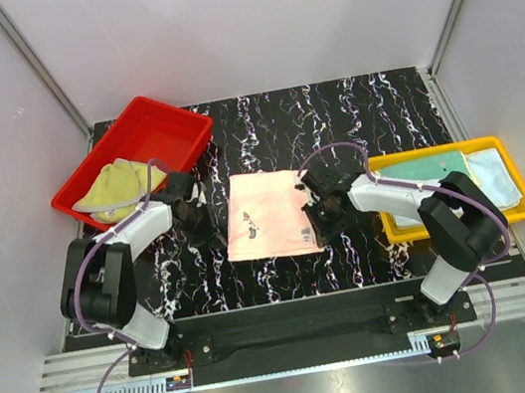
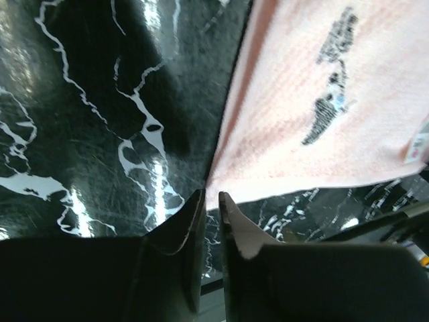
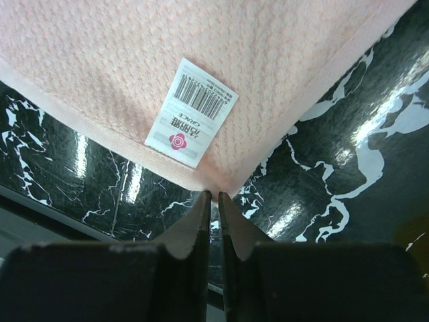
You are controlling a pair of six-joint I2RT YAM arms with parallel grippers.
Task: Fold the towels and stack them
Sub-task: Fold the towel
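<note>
Gripper tips fill both wrist views: your left gripper and right gripper each stand a slit apart, clamping nothing, at the near corners of the pink towel, which is spread flat mid-tabletop. Expect light, limp cloth; pinch corners, not the middle. At left, the red tray holds a crumpled yellow-green towel; at right, the yellow tray holds a teal towel and a pale blue towel.

centre towel flat on table | left tray holds towel | right tray holds towels
</note>
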